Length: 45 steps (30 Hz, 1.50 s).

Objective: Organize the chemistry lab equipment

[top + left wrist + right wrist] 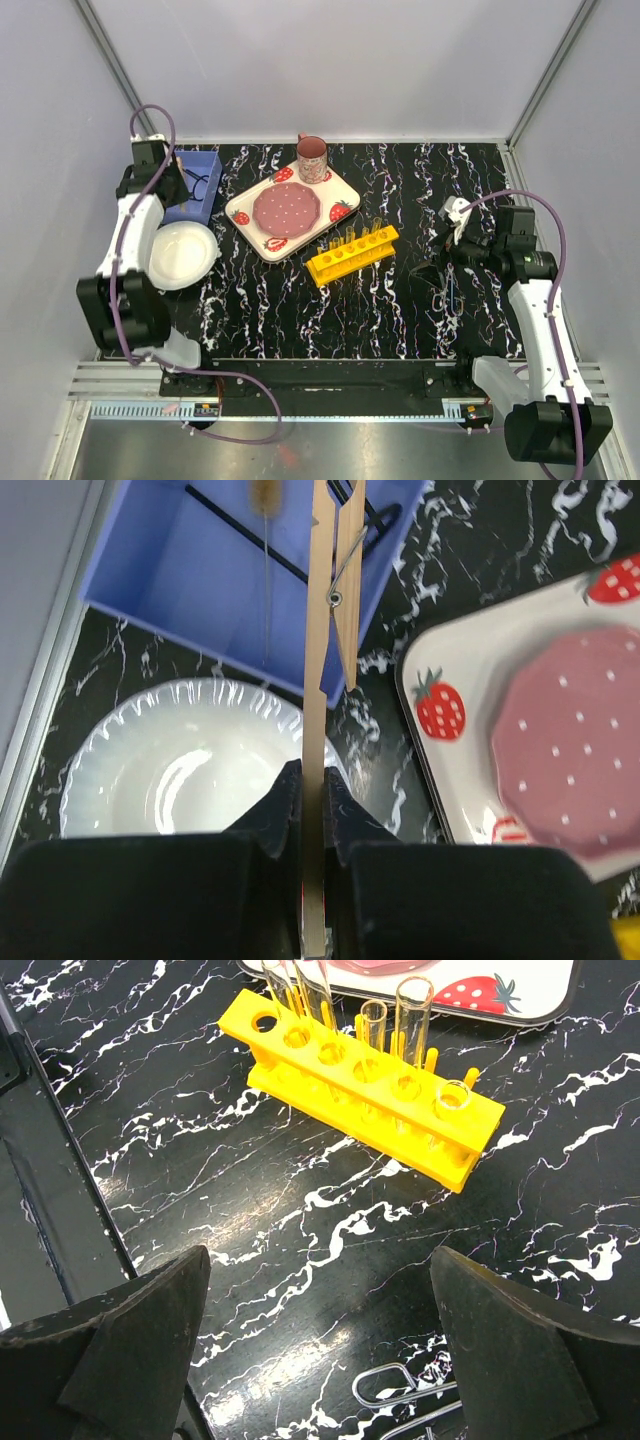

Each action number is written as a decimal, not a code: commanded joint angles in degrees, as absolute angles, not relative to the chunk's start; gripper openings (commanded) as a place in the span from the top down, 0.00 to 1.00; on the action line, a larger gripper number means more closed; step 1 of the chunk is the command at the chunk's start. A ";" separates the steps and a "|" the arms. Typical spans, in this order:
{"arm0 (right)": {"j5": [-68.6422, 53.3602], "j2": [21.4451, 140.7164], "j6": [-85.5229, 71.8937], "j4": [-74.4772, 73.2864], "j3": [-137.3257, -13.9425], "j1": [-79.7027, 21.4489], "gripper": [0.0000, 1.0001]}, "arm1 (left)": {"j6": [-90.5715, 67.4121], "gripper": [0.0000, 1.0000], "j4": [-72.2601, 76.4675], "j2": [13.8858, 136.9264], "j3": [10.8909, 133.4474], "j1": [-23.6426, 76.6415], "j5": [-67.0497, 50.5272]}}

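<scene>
My left gripper [313, 780] is shut on a long wooden spring clamp [322, 660], whose far end reaches over the blue bin [180, 580]. In the bin lie a wire-stemmed brush [266, 580] and slim dark tools [240, 530]. The yellow test-tube rack [370, 1080] stands mid-table with several clear tubes [412, 1010] upright in it; it also shows in the top view [352, 254]. My right gripper [320, 1260] is open and empty, well above the table right of the rack. A bent metal wire tool [400, 1392] lies under it.
A white dish [170, 770] lies just near of the bin, under my left gripper [165, 180]. The strawberry plate [290, 210] and pink mug [311, 158] sit behind the rack. Walls close the table at the back and sides.
</scene>
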<state>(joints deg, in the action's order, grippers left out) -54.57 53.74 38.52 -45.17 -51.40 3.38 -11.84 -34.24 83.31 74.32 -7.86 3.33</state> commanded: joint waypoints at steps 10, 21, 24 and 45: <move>-54.14 52.47 38.14 -45.00 -52.03 3.60 0.03 | -16.43 0.99 -30.58 110.98 96.93 -13.18 1.23; -53.96 54.40 38.76 -45.35 -52.12 4.30 0.03 | -19.60 0.75 -38.40 122.07 110.47 -14.24 4.84; -54.05 54.32 38.85 -45.35 -51.94 5.01 0.03 | -19.86 0.67 -38.76 121.56 110.04 -14.41 4.22; -56.16 52.82 39.29 -45.35 -51.15 8.26 0.02 | -18.02 0.90 -33.06 110.22 100.99 -16.08 -6.15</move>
<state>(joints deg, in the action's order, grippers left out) -54.37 53.87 38.72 -45.30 -51.29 7.68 -18.57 -37.12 116.01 102.74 -15.62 -2.70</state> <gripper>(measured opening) 0.975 0.114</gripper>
